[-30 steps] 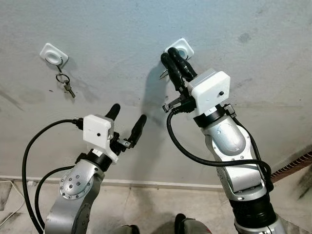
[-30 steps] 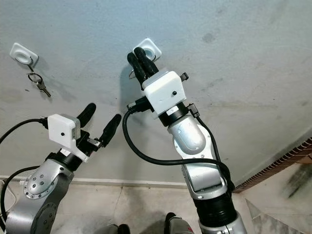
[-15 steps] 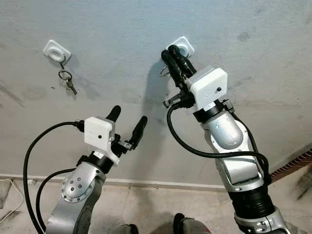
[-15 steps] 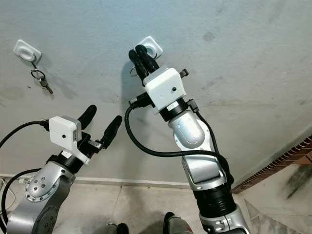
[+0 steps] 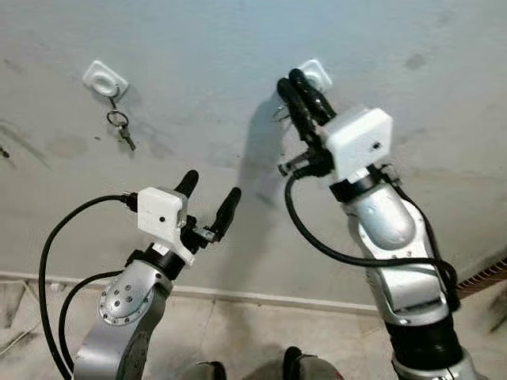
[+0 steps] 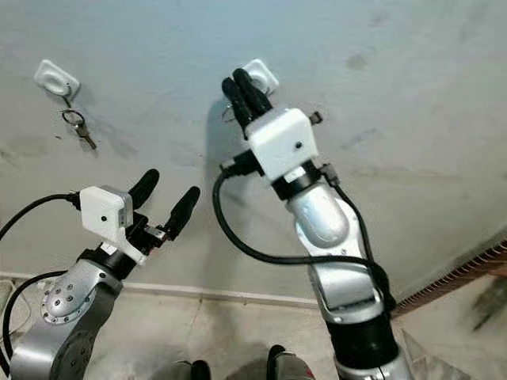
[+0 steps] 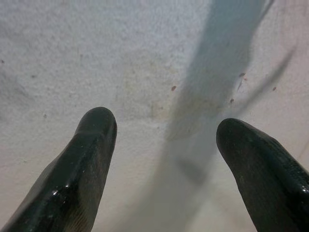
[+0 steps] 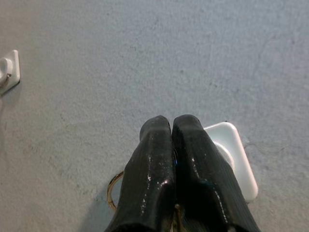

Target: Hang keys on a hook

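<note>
Two silver arms reach toward the grey plaster wall [image 5: 198, 47] in front of you, with a pale baseboard strip and tiled floor [image 5: 261, 332] below it. Your right arm is raised high, its white wrist block just under the fingers, and the right gripper [image 5: 291, 81] is up against the wall with its two black fingers pressed tightly together. From the right wrist view you can see those fingertips [image 8: 172, 126] lying just beside the white hook plate [image 8: 234, 159], partly covering its near edge. A thin metal key ring [image 8: 114, 191] curves out from beneath the closed fingers, so you are pinching the keys there; the keys themselves are hidden behind the fingers, and you cannot tell whether the ring has caught on the hook.

Your left arm sits lower, well apart from the wall fittings. The left gripper [image 5: 208, 195] has its fingers spread wide, pointing at bare plaster, holding nothing; the left wrist view shows the two fingertips [image 7: 96, 125] apart with the right arm's shadow on the wall between them.

Further to your left, a second white hook plate [image 5: 104, 77] is fixed to the wall, and another set of keys [image 5: 121, 129] hangs from it on a small ring.
</note>
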{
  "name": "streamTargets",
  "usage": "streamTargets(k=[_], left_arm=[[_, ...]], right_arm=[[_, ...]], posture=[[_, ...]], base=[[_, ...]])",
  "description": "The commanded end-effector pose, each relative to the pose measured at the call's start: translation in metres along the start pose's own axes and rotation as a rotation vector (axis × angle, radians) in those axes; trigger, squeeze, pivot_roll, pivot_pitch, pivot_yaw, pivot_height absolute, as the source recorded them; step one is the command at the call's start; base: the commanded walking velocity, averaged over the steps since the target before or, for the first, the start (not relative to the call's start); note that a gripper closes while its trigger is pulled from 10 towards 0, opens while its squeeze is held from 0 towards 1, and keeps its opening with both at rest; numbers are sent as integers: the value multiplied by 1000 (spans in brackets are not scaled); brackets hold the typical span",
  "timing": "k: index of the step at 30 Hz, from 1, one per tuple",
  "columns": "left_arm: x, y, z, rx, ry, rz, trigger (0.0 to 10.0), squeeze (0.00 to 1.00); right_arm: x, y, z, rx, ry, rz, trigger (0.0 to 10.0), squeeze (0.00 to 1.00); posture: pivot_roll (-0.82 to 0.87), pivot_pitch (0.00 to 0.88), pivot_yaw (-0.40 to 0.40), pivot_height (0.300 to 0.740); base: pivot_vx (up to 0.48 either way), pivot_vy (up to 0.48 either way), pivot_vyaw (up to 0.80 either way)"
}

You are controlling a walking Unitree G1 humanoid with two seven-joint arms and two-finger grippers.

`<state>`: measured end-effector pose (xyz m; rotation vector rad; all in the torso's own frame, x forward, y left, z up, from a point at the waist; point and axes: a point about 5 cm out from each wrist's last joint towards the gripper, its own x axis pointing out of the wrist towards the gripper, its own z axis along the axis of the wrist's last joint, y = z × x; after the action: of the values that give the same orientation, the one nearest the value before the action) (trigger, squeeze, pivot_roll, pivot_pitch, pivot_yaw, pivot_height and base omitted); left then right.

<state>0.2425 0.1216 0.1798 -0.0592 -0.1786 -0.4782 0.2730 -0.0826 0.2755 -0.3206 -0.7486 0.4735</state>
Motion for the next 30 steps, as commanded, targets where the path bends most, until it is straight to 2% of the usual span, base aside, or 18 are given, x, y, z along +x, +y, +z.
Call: streamTargets(k=[1, 6, 18, 30], left_arm=[[-3, 2, 7, 12, -14, -2, 10000, 0], [-6, 9, 0, 21, 17, 13, 10000, 0], [2, 2, -3, -1, 17, -8, 10000, 0], [4, 1, -4, -2, 19, -10, 10000, 0]], right_arm=[[-4, -18, 9, -42, -17, -80, 10000, 0], [-6, -21, 16, -67, -12, -78, 10000, 0], [2, -20, 32, -76, -51, -78, 10000, 0], [-10, -20, 25, -65, 10, -73, 10000, 0]], posture=[[-13, 188, 37, 740], [-26, 190, 41, 740], [-48, 185, 49, 740], [-55, 183, 54, 740]], base=[[0, 0, 0], [0, 0, 0], [0, 0, 0], [0, 0, 0]])
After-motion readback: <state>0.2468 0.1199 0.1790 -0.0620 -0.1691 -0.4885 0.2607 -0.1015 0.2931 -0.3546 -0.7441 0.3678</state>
